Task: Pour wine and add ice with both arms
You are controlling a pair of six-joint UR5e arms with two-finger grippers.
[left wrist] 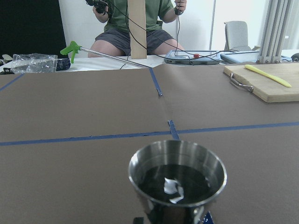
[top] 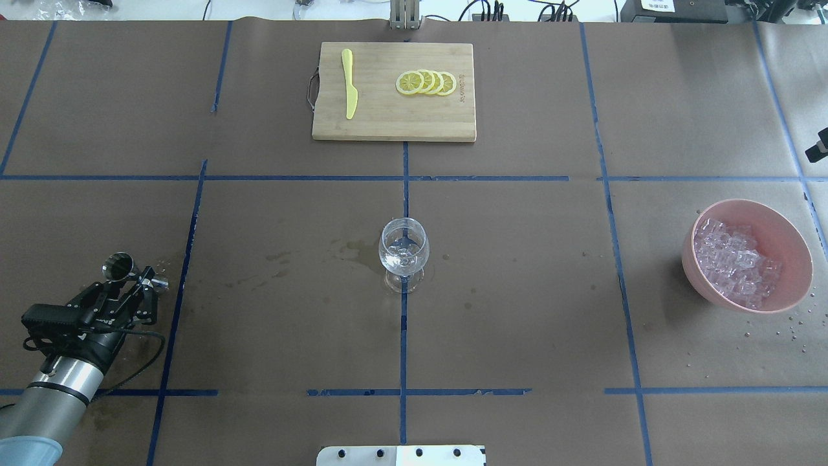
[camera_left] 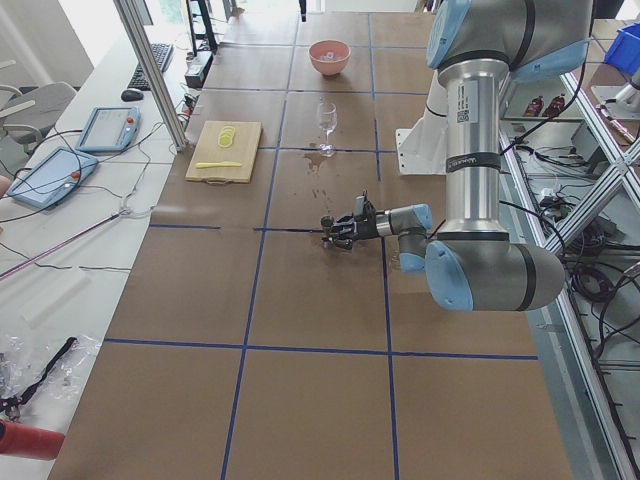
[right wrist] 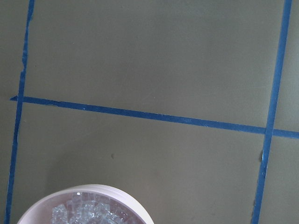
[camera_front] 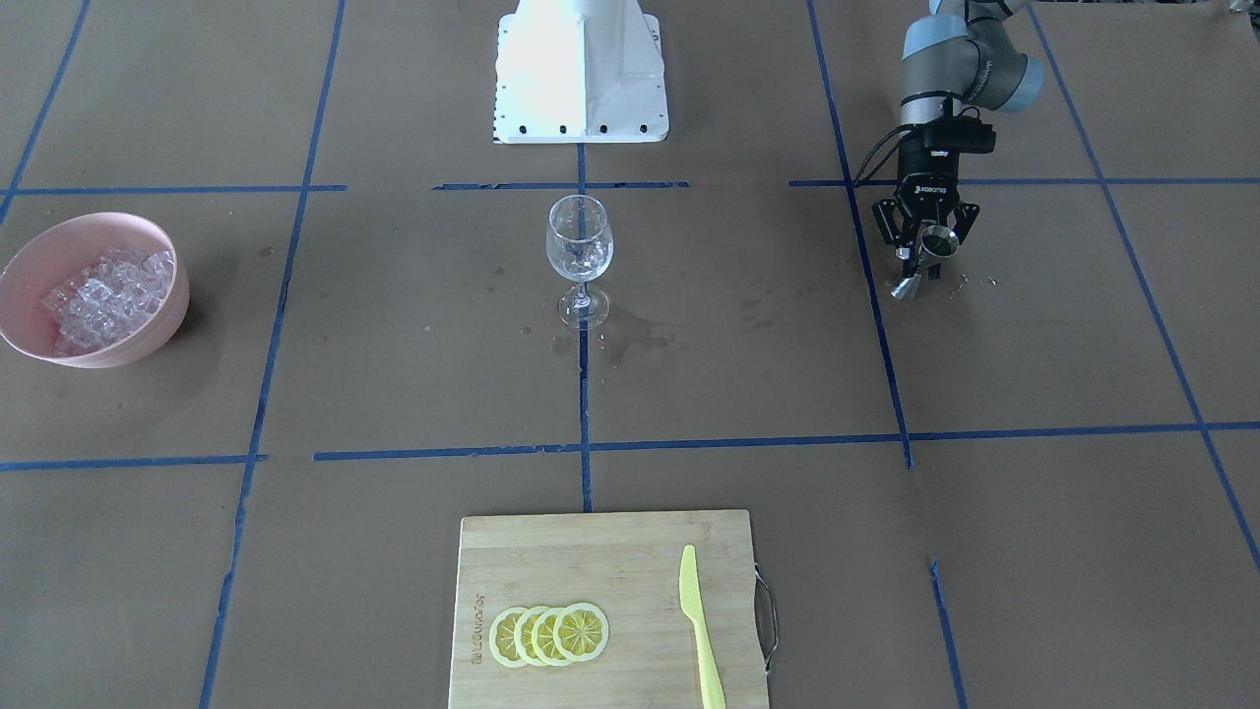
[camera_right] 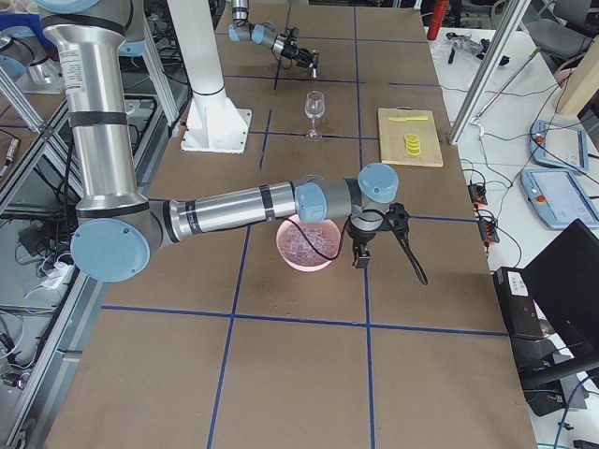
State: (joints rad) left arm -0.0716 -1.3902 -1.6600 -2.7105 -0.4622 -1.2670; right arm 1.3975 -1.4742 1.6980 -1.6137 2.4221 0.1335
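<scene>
A clear wine glass stands upright at the table's middle, also in the overhead view. My left gripper is part open around a steel jigger, far to the glass's side. The left wrist view shows dark liquid in the jigger's upper cup. The ice fills a pink bowl at the opposite end. My right gripper hovers beside the bowl, with a long black tool at it. I cannot tell whether this gripper is open or shut. Its wrist view shows the ice at the bottom edge.
A wooden cutting board lies on the far side from the robot, with lemon slices and a yellow knife. Wet stains mark the paper by the glass's foot. The white robot base stands behind the glass.
</scene>
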